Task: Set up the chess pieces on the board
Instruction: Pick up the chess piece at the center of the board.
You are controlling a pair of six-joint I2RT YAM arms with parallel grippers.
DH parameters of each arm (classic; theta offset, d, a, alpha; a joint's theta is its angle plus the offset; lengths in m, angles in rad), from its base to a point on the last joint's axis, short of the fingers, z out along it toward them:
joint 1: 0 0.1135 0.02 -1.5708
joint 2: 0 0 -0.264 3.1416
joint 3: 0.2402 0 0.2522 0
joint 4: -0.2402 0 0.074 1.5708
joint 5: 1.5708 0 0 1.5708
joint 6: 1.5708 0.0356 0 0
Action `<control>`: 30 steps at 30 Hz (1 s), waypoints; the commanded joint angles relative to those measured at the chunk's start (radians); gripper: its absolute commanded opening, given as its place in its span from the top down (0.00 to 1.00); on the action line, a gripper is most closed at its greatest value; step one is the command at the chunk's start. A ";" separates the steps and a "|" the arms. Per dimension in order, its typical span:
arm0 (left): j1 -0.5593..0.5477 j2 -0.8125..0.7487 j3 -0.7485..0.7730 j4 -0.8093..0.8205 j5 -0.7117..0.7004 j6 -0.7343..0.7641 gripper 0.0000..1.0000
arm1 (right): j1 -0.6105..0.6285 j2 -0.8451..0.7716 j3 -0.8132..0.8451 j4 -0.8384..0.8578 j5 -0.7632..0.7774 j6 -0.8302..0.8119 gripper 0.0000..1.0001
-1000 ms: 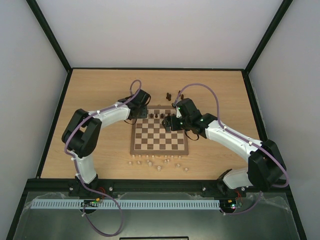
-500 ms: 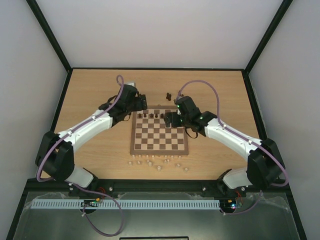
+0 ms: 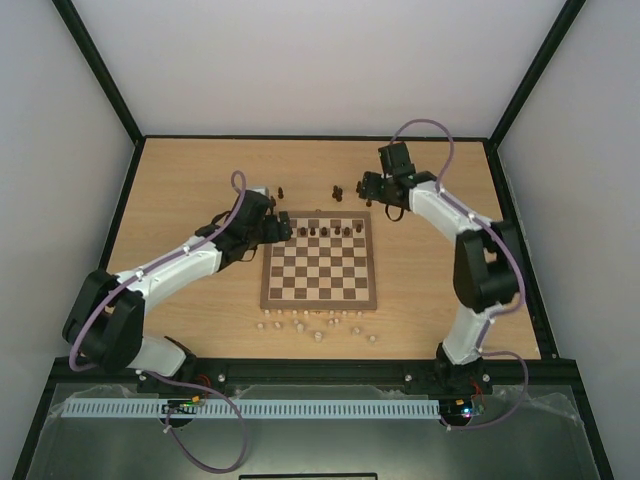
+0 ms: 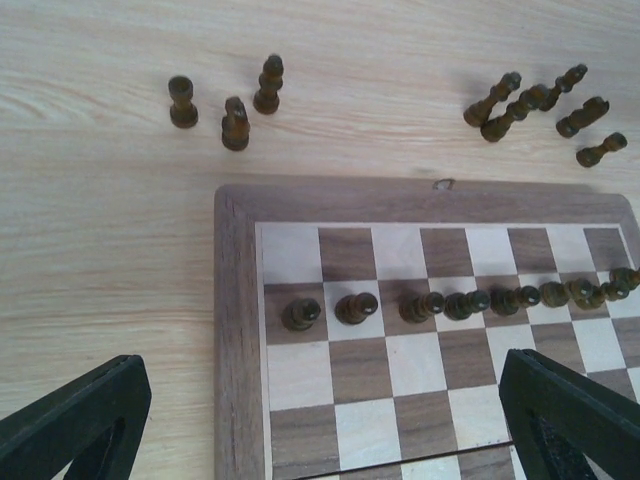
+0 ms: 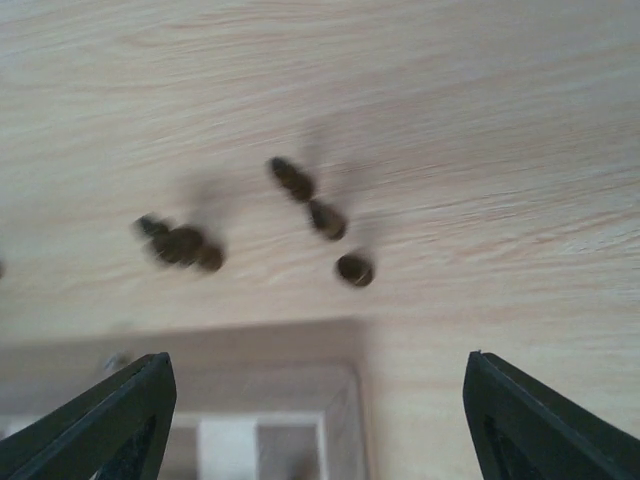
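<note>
Top external view: the board (image 3: 320,275) lies in the middle of the table (image 3: 180,190). A row of dark chess pieces (image 3: 325,232) stands along its far side, and more sit loose on the wood beyond. Pale pieces (image 3: 315,325) are scattered off its near edge. The left gripper (image 3: 278,228) hovers at the far-left corner, and the right gripper (image 3: 372,188) is over the loose group past the far edge.

Left wrist view: its fingers (image 4: 80,420) stand wide apart with nothing between them. Pawns line one rank, three pieces stand upright on the table off the corner, and others lie tumbled further right.

Right wrist view: blurred, but its fingers (image 5: 100,420) are spread and hold nothing. Dark pieces lie ahead.

These figures look light, rigid, smooth and easily toppled. An upright one is probably best pinched from above at the waist below the head. A fallen one is best taken across its stem.
</note>
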 commanded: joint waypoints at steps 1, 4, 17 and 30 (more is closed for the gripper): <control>-0.002 -0.011 -0.028 0.051 0.027 -0.022 0.01 | -0.055 0.203 0.126 -0.059 -0.050 -0.001 0.24; -0.002 -0.007 -0.039 0.062 0.039 -0.026 0.01 | -0.062 0.323 0.228 -0.095 -0.042 -0.014 0.31; -0.002 0.044 -0.028 0.072 0.066 -0.026 0.01 | -0.062 0.423 0.288 -0.105 -0.004 -0.025 0.48; -0.002 0.064 -0.028 0.076 0.070 -0.022 0.01 | -0.060 0.451 0.312 -0.100 0.008 -0.028 0.61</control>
